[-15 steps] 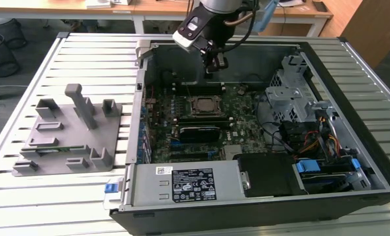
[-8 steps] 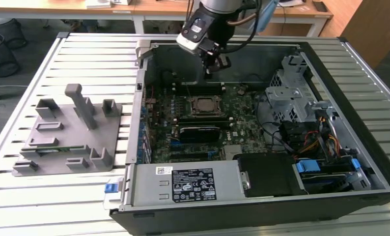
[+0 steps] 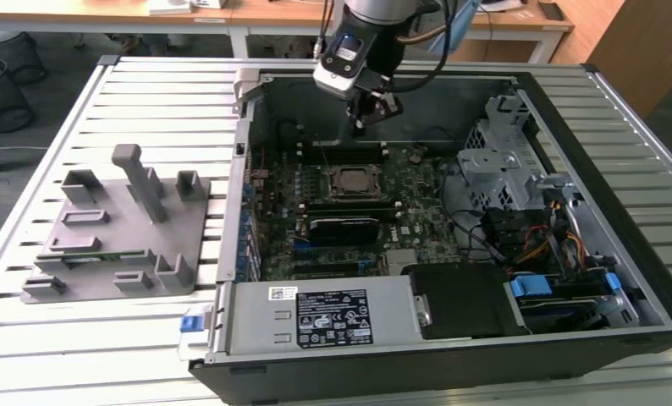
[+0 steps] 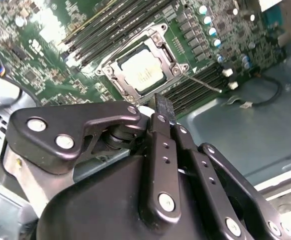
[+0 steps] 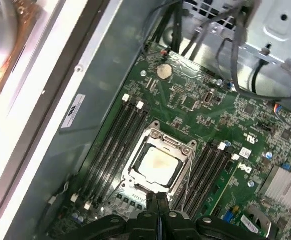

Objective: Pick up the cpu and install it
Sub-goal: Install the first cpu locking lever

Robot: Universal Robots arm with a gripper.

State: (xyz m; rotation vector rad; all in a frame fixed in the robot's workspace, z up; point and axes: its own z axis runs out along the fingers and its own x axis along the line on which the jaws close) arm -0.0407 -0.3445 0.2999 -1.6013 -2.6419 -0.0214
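The cpu (image 3: 349,180) lies flat in the black-framed socket in the middle of the motherboard, silver top up. Both wrist views show it there too, cpu (image 4: 143,74) and cpu (image 5: 159,165), with the socket's metal frame around it. My gripper (image 3: 365,118) hangs above the board inside the open computer case, a little behind the socket and clear of the chip. In the first wrist view the gripper (image 5: 157,197) has its two black fingers pressed together with nothing between them. The second wrist view gives the same closed gripper (image 4: 163,106) just off the socket's edge.
A grey fixture (image 3: 122,228) with blocks stands on the slatted table at the exterior view's left. Inside the case are a silver drive cage (image 3: 505,161), bundled cables (image 3: 539,245), the power supply (image 3: 325,313) and memory slots (image 5: 115,140) flanking the socket.
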